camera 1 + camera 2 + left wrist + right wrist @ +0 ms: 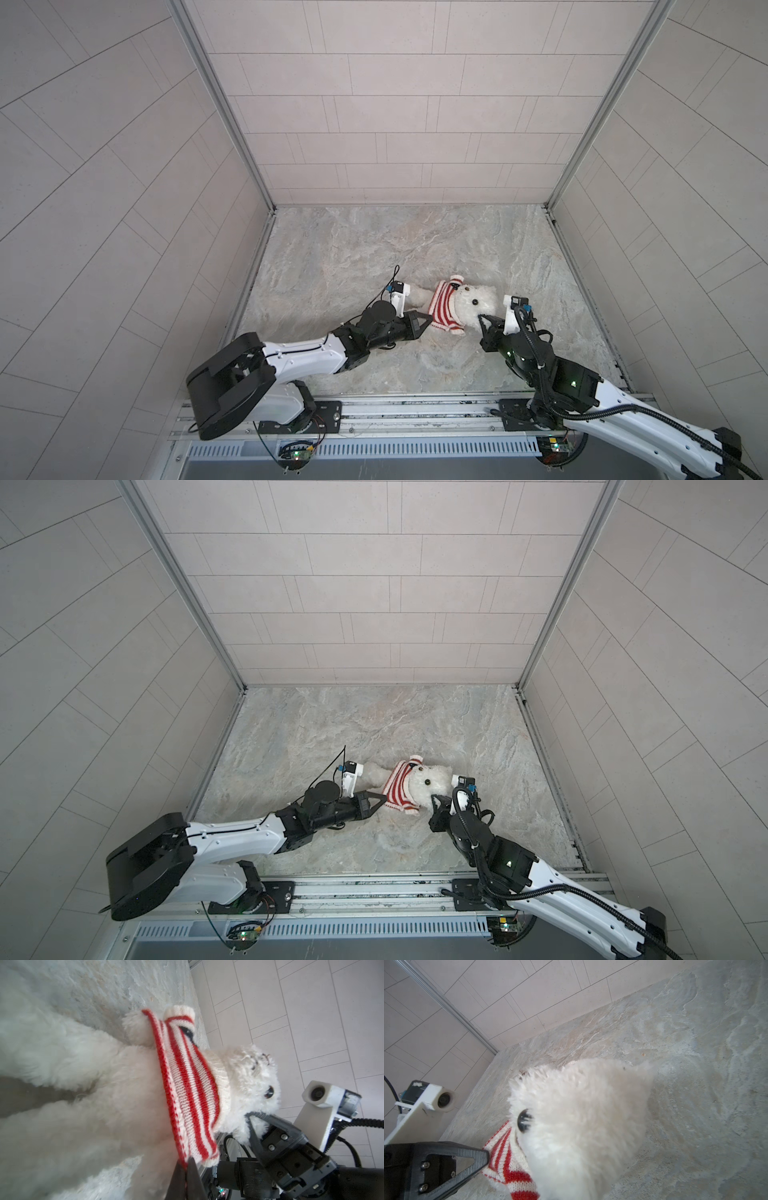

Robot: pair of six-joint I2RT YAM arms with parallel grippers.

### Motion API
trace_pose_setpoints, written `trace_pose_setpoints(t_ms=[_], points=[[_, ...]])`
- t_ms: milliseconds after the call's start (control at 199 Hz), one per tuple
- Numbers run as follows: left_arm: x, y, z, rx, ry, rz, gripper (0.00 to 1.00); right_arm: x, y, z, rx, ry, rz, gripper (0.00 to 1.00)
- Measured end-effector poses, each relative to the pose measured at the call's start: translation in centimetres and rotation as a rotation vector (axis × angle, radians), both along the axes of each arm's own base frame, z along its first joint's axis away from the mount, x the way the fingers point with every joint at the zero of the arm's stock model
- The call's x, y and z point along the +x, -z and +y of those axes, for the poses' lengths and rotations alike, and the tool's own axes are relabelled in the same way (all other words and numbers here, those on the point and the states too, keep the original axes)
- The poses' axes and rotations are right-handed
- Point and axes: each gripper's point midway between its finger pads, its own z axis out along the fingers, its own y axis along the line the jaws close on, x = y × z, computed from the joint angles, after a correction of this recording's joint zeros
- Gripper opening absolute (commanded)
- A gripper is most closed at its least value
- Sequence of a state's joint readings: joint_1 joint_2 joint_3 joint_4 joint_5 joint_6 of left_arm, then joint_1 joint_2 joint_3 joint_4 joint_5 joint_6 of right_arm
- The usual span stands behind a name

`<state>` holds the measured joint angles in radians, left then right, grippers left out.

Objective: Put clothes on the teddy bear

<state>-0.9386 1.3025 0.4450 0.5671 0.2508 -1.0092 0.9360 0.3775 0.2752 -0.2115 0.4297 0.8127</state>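
Note:
The teddy bear (478,305) (430,785) lies on its back on the marble floor, head to the right in both top views. A red-and-white striped sweater (445,308) (398,791) is bunched round its chest and neck, and the belly and legs (93,1088) are bare. My left gripper (428,318) (382,798) (188,1164) is shut on the sweater's lower hem (197,1147). My right gripper (482,320) (434,800) (247,1115) is shut on fur at the near side of the bear's head (581,1115). In the right wrist view the fur hides its fingertips.
Tiled walls (395,124) close the floor in at the back and on both sides. A metal rail (415,409) with both arm bases runs along the front edge. Bare marble (395,241) lies behind the bear.

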Motion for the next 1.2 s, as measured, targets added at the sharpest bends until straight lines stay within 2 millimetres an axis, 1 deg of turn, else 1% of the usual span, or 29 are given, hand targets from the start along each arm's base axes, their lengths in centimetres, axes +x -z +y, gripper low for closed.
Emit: trace_pose_setpoints(t_ms=[75,145,226,306,381,537,732,853,923,1008,1103,1204], points=[[-0.6,1.7,0.9,0.044,0.003,0.023,0.00,-0.1,0.1,-0.2,-0.004,0.002,0.001,0.00],[-1.3,3.7,1.8,0.093,0.002,0.057,0.00,-0.2,0.5,-0.3,-0.016,0.002,0.014,0.00],[-2.0,5.5,2.9,0.135,0.000,0.083,0.00,-0.4,0.9,-0.4,-0.027,0.001,0.030,0.00],[-2.4,6.8,3.9,0.160,-0.009,0.102,0.00,-0.5,1.2,-0.5,-0.031,-0.001,0.041,0.00],[-2.4,7.3,4.9,0.168,-0.024,0.108,0.00,-0.7,1.4,-0.6,-0.035,-0.004,0.048,0.00],[-1.7,6.3,5.8,0.155,-0.050,0.077,0.00,-0.7,1.5,-0.4,-0.034,-0.010,0.053,0.00],[-0.7,5.5,6.7,0.162,-0.082,0.050,0.00,-0.8,1.7,-0.3,-0.039,-0.016,0.063,0.00],[-0.3,5.0,6.9,0.150,-0.106,0.036,0.00,-0.7,1.5,-0.2,-0.031,-0.017,0.058,0.00],[-0.3,4.7,6.6,0.147,-0.106,0.027,0.00,-0.6,1.4,0.0,-0.030,-0.017,0.057,0.00],[-0.6,4.0,5.6,0.146,-0.083,0.012,0.00,-0.3,1.7,0.5,-0.044,-0.019,0.068,0.00],[-0.6,2.1,4.4,0.113,-0.065,-0.020,0.00,0.0,2.0,0.9,-0.063,-0.018,0.083,0.00],[-0.3,0.4,4.1,0.085,-0.068,-0.055,0.00,0.2,1.9,1.2,-0.059,-0.020,0.081,0.00]])
